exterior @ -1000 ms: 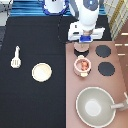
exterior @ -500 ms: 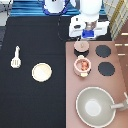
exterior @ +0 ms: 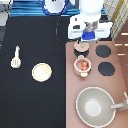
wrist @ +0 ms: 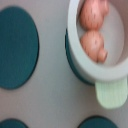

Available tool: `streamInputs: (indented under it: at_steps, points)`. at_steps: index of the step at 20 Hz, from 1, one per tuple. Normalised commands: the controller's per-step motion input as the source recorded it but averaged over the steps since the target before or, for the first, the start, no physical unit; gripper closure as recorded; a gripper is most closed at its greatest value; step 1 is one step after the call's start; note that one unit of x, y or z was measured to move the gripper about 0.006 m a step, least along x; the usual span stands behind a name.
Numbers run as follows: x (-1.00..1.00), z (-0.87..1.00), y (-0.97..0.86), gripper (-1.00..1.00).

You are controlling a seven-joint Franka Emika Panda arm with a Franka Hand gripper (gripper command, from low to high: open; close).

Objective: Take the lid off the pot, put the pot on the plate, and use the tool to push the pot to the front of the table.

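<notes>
Table [exterior: 30, 105] fills the exterior view from 7 to 11 o'clock, black. The stove [exterior: 72, 100] takes up the 1 to 5 o'clock side, with a grey pan [exterior: 78, 101] at 5 o'clock.

The gripper [exterior: 89, 36] hangs at about 1 o'clock, just above the lid [exterior: 81, 49]. Over the last second it has risen well up and moved sideways, and nothing else has moved. It is spread fully open, and it seems to carry nothing.

The plate [exterior: 42, 72] lies bare on the table at 9 o'clock, well apart from the stove. The pot [exterior: 77, 66] sits on the stove near centre, at 6 o'clock from the lid. It is open, and the wrist view shows its wall [wrist: 82, 70] with two pinkish lumps inside.

The lid rests on a burner, so that first step looks done, while the pot is not yet on the plate. The tool [exterior: 16, 56] lies untouched at 9 o'clock, beyond the plate.
</notes>
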Motion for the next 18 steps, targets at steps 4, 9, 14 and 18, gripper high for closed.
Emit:
streamInputs:
  at_steps: [4,9,14,18]
  points:
    - [0.87,0.04,-0.37,-1.00]
    - [0.82,-0.12,-0.51,-1.00]
    - [0.77,-0.29,-0.51,-1.00]
    - [0.77,-0.37,-0.39,-1.00]
